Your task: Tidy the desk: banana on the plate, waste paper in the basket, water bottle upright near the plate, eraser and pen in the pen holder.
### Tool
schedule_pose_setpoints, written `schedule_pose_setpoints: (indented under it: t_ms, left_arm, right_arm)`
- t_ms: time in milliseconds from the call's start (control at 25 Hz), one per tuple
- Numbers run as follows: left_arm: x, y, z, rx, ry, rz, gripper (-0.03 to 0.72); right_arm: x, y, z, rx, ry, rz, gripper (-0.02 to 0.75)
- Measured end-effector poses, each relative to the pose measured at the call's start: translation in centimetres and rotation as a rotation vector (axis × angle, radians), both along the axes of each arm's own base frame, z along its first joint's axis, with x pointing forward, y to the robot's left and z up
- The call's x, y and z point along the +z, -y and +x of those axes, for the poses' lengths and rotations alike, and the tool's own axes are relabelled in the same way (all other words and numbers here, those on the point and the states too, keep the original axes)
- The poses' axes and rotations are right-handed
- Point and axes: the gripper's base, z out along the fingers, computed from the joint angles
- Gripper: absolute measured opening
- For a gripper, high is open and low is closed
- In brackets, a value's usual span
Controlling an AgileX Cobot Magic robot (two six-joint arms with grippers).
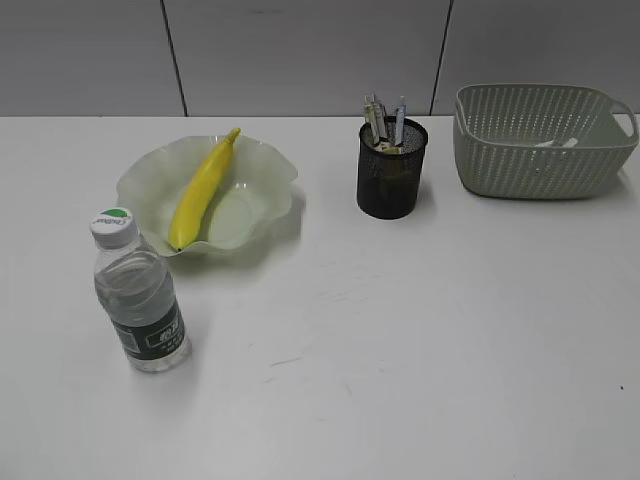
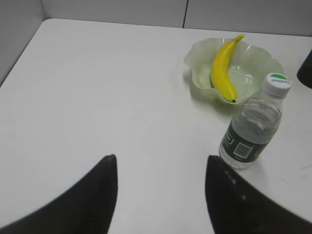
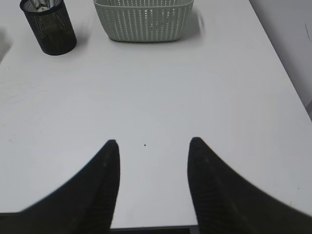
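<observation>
The yellow banana [image 1: 203, 189] lies in the pale green ruffled plate [image 1: 271, 165] at the desk's left. In front of the plate the water bottle [image 1: 138, 295] stands upright with its white cap on. Pens [image 1: 398, 120] stick up out of the black mesh pen holder [image 1: 391, 170]; the eraser is not visible. A pale scrap that may be the waste paper [image 1: 556, 143] shows inside the green basket [image 1: 540, 140]. My left gripper [image 2: 161, 158] hangs open over bare desk, left of the bottle [image 2: 251, 129]. My right gripper [image 3: 153, 142] is open and empty over bare desk, well short of the basket [image 3: 144, 19].
The white desk [image 1: 400, 340] runs back to a grey panelled wall. In the right wrist view the desk's right edge [image 3: 287, 83] runs close beside the basket, and the pen holder [image 3: 48, 25] stands at the far left.
</observation>
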Motion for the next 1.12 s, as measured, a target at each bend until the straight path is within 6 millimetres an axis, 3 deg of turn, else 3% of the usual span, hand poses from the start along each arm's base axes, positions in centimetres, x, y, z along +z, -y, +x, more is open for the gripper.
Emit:
schedule_pose_setpoints:
  t_ms: [1120]
  left_arm:
    - [0.01, 0.43, -0.06, -0.045, 0.005, 0.042, 0.43]
  right_arm:
    - [0.03, -0.59, -0.03, 0.083, 0.005, -0.025, 0.371]
